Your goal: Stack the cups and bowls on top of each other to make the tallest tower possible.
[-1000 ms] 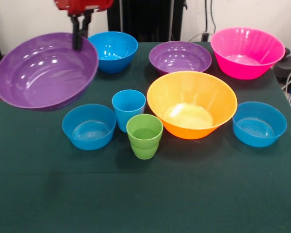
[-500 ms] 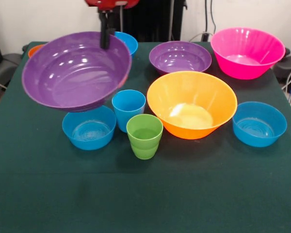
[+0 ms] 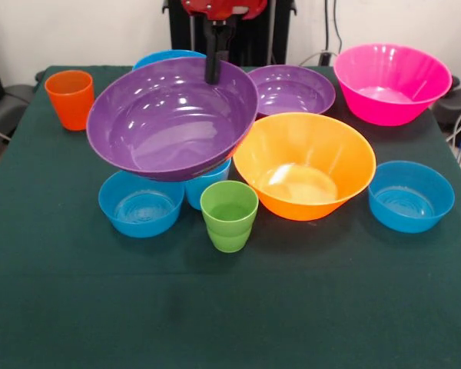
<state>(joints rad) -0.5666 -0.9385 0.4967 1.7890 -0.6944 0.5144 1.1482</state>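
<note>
Two purple bowls (image 3: 286, 89), one in the jaws' grip; three blue bowls (image 3: 140, 203), three cups (image 3: 229, 215).

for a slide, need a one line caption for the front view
Gripper holds a purple bowl by its rim, tilted, above the cups and bowls on the green table.

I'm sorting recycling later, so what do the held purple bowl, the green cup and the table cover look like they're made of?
Purple bowl: likely plastic, glossy, with bright light spots inside. Green cup: likely plastic too, smooth and shiny, with a ridged lower half. Table cover: looks like dark green cloth, matte, with no shine.
</note>
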